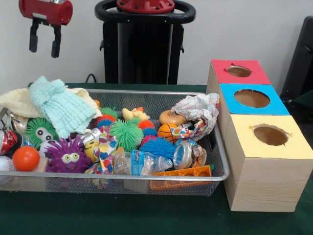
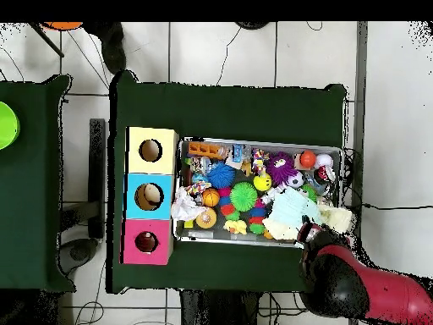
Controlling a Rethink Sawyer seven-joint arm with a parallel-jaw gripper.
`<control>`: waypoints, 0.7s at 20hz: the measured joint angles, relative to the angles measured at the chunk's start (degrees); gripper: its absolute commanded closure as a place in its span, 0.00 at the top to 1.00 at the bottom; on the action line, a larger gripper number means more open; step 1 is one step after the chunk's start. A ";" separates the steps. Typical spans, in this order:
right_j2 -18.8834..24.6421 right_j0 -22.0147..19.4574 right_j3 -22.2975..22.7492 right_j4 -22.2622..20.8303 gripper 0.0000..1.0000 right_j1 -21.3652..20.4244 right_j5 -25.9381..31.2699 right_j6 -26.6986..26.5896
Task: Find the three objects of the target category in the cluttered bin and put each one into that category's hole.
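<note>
My gripper (image 1: 44, 53) hangs open and empty high above the left end of the wire-mesh bin (image 1: 122, 175); in the overhead view the gripper (image 2: 309, 233) sits over the bin's (image 2: 262, 140) lower right corner. The bin holds a jumble of toys: a green spiky ball (image 1: 126, 134), a blue spiky ball (image 1: 157, 146), a purple spiky ball with eyes (image 1: 68, 155), an orange ball (image 1: 26, 158), a small basketball (image 1: 167, 131), a rubber duck (image 1: 134, 114), crumpled paper (image 1: 199, 107) and a plastic bottle (image 1: 146, 161). Beside the bin stands a wooden box with a red hole (image 1: 238, 71), a blue hole (image 1: 252, 98) and a yellow hole (image 1: 270, 135).
A light blue cloth (image 1: 58, 105) lies over a cream cloth (image 1: 17, 100) at the bin's left end, covering items below. An orange plastic grid (image 1: 188, 172) leans at the front right. The box (image 2: 150, 195) lies left of the bin in the overhead view.
</note>
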 measured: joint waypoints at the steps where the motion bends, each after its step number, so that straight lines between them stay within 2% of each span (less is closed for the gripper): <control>1: -0.16 0.21 -0.02 0.01 1.00 -0.01 0.27 0.00; 14: -0.54 4.05 -0.12 0.01 1.00 0.32 5.67 0.00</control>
